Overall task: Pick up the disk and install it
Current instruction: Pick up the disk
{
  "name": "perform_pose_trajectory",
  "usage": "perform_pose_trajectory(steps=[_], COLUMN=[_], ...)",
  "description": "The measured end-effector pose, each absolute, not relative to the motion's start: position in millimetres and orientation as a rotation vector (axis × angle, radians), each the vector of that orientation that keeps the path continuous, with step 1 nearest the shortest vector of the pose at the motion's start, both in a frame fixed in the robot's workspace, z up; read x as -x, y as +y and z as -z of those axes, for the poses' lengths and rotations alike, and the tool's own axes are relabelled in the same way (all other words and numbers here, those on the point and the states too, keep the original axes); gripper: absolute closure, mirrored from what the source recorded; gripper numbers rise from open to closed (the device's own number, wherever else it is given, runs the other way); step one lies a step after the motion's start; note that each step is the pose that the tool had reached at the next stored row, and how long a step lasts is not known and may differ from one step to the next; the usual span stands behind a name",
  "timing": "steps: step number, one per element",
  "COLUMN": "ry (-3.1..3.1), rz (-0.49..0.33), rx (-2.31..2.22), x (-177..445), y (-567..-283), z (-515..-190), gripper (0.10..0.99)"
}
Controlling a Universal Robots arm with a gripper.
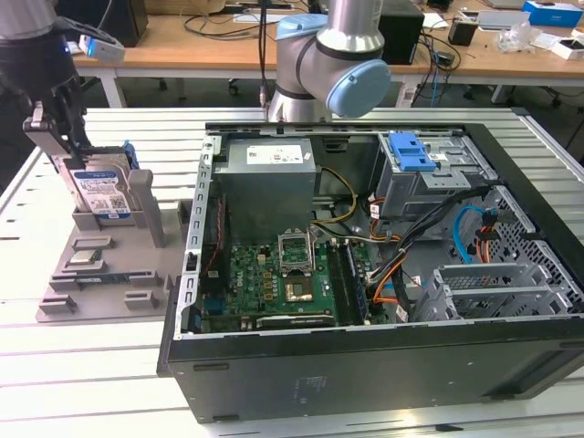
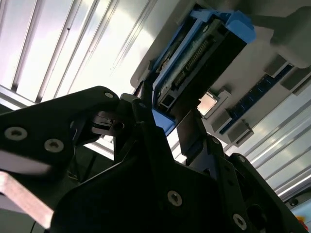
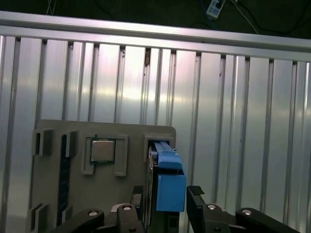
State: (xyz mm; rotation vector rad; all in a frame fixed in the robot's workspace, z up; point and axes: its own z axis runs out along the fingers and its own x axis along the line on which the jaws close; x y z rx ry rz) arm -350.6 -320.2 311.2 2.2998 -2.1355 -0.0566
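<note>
- Disk (image 1: 102, 193) slipping or twisting out of the hold: the chief risk, judged from a purchase on one narrow edge with smooth blue plastic rails.
- Could also bind in the slot of the grey holder (image 1: 100, 274) if drawn out at a slant. That would likely drag or tip the holder on the worktop (image 1: 55, 365) and jolt the small chip (image 3: 102, 150) lying in its pocket.
- Might clip the grey upright plate (image 1: 146, 203) standing just beside the disk if swung sideways too early.
- Farther off, the open computer case (image 1: 365, 374) is crowded with loose cables (image 1: 429, 246) near the bay with the blue latch (image 1: 415, 151) — easy to snag with a low or tilted carry.
- Cannot tell whether the claw (image 1: 68, 155) is clamped on the disk or merely set around it; a loose hold would make every risk above worse.
- Stands on edge in the holder at the exterior view's left, label facing out, seated in its slot and well apart from the case.
- Sits directly under the claw, which straddles the upper edge.
- In the first wrist view, the blue rail of the disk (image 3: 169, 187) lies in the middle of the claw (image 3: 167, 204); in the second wrist view, the connector end (image 2: 194, 53) shows just past the claw (image 2: 167, 121).
</note>
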Motion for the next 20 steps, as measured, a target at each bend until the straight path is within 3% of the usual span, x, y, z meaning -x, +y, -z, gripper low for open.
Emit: perform_pose_trajectory(steps=[7,14,17,20], ry=[-2.129,-2.129,-2.129,-2.129], rz=[0.057,0.057,0.057,0.057], rx=[-2.305,-2.305,-2.305,-2.305], x=[351,351,351,351], y=[-320,-320,-320,-320], z=[-289,-287,-287,-287], gripper=[0.604,0.604,0.718,0.718])
